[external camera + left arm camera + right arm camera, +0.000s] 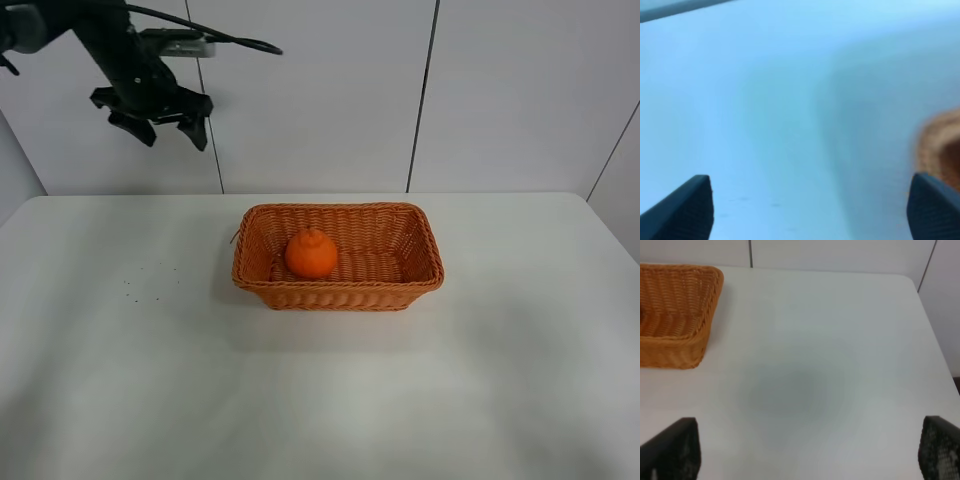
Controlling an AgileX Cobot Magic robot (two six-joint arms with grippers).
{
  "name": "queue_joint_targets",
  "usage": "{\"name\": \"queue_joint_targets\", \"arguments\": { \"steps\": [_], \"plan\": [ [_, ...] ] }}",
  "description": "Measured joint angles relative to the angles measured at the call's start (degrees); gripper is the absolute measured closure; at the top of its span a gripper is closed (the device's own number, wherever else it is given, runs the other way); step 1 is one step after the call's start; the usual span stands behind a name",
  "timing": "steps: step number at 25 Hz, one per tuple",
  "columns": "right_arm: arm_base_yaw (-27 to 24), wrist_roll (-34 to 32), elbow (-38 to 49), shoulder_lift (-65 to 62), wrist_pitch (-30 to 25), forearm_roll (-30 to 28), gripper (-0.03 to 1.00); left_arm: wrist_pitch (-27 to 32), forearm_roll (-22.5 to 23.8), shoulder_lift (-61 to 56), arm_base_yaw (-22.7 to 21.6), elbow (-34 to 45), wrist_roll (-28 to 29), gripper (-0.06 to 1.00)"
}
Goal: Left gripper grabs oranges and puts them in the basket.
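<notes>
The orange (311, 253) sits inside the wicker basket (420, 282), toward its left end, in the middle of the white table. My left gripper (168, 134) is open and empty, raised high above the table's far left, well away from the basket. In the left wrist view its two dark fingertips (685, 210) stand wide apart over blurred table, with a blurred edge of the basket (940, 150) at one side. My right gripper (805, 455) is open and empty; its wrist view shows one end of the basket (685, 315). The right gripper is out of the exterior view.
The white table (500, 380) reaches to a pale panelled wall behind. A few tiny dark specks (145, 285) lie on the table left of the basket. The table's far right corner (907, 282) shows in the right wrist view.
</notes>
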State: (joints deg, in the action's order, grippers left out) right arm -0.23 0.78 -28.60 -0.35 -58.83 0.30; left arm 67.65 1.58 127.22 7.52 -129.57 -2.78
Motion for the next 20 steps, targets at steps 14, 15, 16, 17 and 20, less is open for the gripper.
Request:
{"name": "queue_joint_targets", "arguments": {
  "steps": [14,15,16,17,20],
  "plan": [
    [0.0,0.0,0.0,0.0,0.0,0.0,0.27,0.1,-1.6,-1.6,-10.0,3.0,-0.2,0.07],
    [0.0,0.0,0.0,0.0,0.0,0.0,0.27,0.3,-1.6,-2.8,-10.0,4.8,-0.2,0.07],
    [0.0,0.0,0.0,0.0,0.0,0.0,0.27,0.3,-1.6,-4.0,-10.0,6.4,-0.2,0.07],
    [0.0,0.0,0.0,0.0,0.0,0.0,0.27,0.3,-1.6,-5.6,-10.0,8.3,-0.2,0.07],
    [0.0,0.0,0.0,0.0,0.0,0.0,0.27,0.3,-1.6,-12.2,-10.0,14.6,0.1,0.07]
  ]
}}
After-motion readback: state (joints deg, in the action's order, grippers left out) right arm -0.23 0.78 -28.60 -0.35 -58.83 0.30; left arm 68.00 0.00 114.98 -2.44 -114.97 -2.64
